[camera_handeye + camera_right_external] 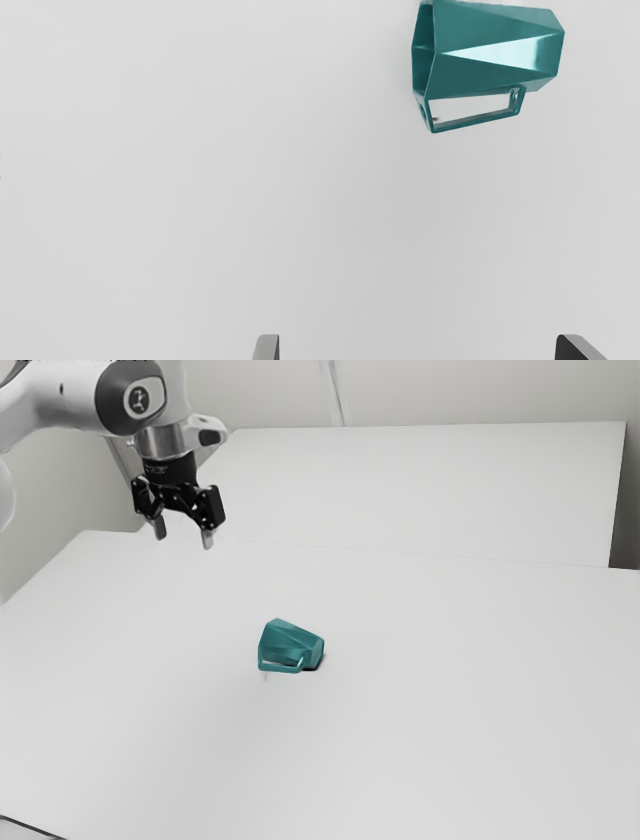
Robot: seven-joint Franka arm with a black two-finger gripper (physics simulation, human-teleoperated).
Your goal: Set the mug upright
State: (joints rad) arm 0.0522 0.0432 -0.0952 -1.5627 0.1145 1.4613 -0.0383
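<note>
A: Mug [290,638]: on its side on the table [430,710], not upright. Mouth [423,50] faces the exterior view's left, base its right. Handle [475,121] juts from one flank; it may touch the table, though I can't be sure from here.

B: Gripper [184,541]?

A: Above the table, well apart from the mug. Fingers [267,347] wide, nothing between them.

B: Judged step: approach and grasp. Method?

A: Centre over the mug before lowering. The line between the fingers runs nearly along the mug's length, so for a hold across the body I'd turn the hand about a quarter turn.

B: Handle side?

A: Main hazard. A finger coming down on the bar could roll the mug. Line it up with the handle's opening, or choose a wall hold at the mouth. Lower slowly, close gently.

B: Surface?

A: Faceted, tapering to the base. Seat the pads on flats; on the slope they could slide toward the narrow end.

B: Then righting?

A: Small lift, tip mouth up and base down, leaving room for the handle to swing. Set the base flat before release; on an edge it could topple.
</note>
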